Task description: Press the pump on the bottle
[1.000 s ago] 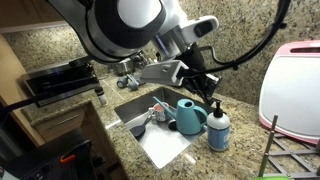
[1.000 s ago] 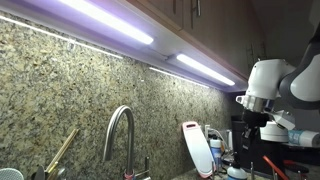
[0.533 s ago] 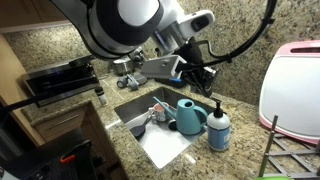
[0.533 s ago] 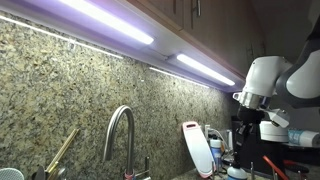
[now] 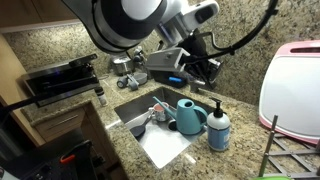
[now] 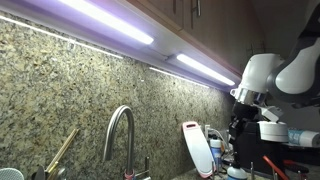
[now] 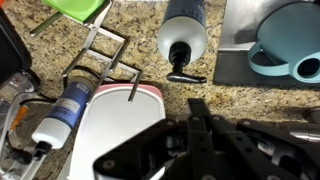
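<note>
- The tool (image 5: 205, 72) is seen held in the air above the worktop (image 5: 235, 160). Nothing is gripped by it and nothing is touched.
- In the wrist view the tool (image 7: 197, 112) shows only as a dark mass at the lower edge. Its jaws are together.
- The pump (image 5: 214, 107) is found below the tool with a clear gap between them. In the wrist view the pump (image 7: 185, 66) lies just beyond the tool's tip.
- The bottle (image 5: 218, 130) stands upright on the worktop, just beside the sink (image 5: 160, 145); from above it is seen as a rounded white body (image 7: 186, 28).
- A teal watering can (image 5: 189, 117) is set next to the bottle, at the sink's edge.
- A white cutting board (image 5: 295, 90) with a pink rim is propped on the bottle's other side, and a wire rack (image 7: 100, 60) is seen near it.
- The worktop is of speckled granite, as is the wall (image 6: 70, 90) behind the faucet (image 6: 118, 130), which is lit by light strips (image 6: 110, 20) under the cabinets.
</note>
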Tool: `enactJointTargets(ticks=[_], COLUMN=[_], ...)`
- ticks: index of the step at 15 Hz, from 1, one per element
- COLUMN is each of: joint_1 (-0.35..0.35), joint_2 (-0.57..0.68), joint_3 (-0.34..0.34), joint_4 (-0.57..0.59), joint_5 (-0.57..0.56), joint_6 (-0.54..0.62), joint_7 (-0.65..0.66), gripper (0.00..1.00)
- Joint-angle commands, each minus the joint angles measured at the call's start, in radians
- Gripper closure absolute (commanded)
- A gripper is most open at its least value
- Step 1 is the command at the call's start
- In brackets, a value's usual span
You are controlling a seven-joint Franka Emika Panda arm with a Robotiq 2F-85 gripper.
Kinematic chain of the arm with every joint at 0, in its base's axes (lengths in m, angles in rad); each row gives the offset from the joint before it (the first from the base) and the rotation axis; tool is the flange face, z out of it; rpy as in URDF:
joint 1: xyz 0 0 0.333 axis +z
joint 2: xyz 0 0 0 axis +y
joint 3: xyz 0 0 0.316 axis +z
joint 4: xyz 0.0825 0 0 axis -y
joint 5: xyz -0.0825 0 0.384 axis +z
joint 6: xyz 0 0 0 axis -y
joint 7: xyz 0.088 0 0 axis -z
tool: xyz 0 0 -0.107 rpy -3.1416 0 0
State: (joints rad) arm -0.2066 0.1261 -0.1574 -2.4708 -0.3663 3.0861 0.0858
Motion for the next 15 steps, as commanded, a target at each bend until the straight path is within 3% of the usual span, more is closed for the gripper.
enactJointTargets(ticks=[1, 15], joint_1=[-0.018, -0.047], joint_2=[0.011, 0.066], joint_3=[0.008, -0.001], joint_4=[0.026, 0.085], joint_5=[0.026, 0.026], joint_6=[0.007, -0.015], joint_7=[-0.017, 0.001], gripper=[1.0, 1.0])
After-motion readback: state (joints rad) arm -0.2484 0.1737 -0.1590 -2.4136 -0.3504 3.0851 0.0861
